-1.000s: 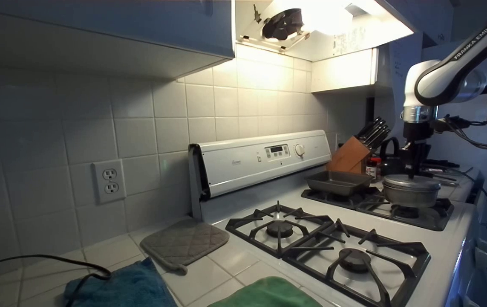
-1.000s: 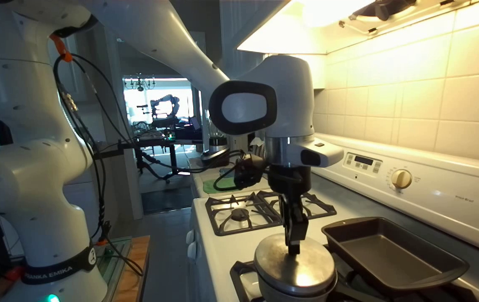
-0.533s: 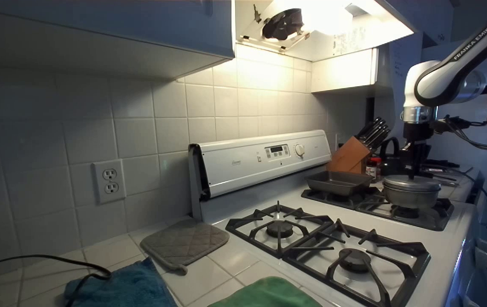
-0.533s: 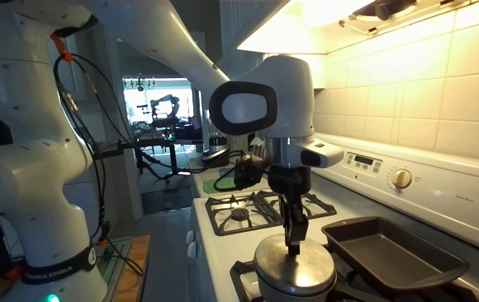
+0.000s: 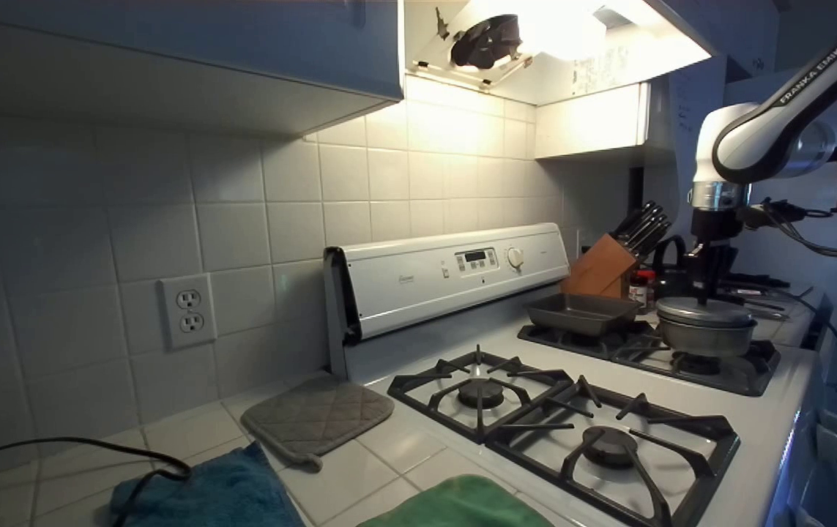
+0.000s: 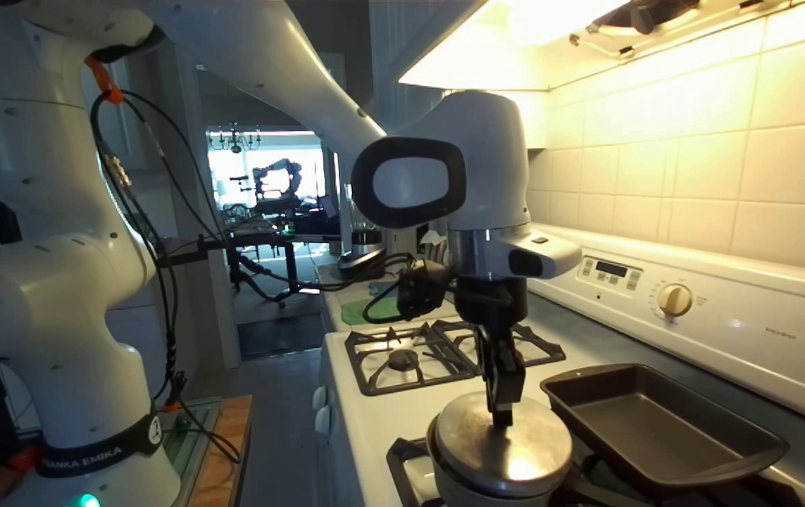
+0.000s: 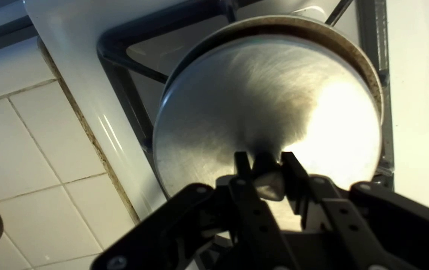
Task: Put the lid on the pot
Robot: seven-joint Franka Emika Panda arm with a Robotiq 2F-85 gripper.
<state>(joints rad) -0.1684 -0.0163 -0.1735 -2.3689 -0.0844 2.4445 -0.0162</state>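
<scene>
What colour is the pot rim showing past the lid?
The pot rim looks mottled brown; clearest in the wrist view.

I see my arm [image 6: 282, 70], white and rounded, with black cables [image 6: 170, 348] and an orange strap [image 6: 102, 79]. I read FRANKA EMIKA on its black band [image 6: 96, 453]; grey screws [image 7: 117, 262] dot my black gripper [image 7: 265, 157].

Stove [image 5: 550, 359] in all 3 views
</scene>
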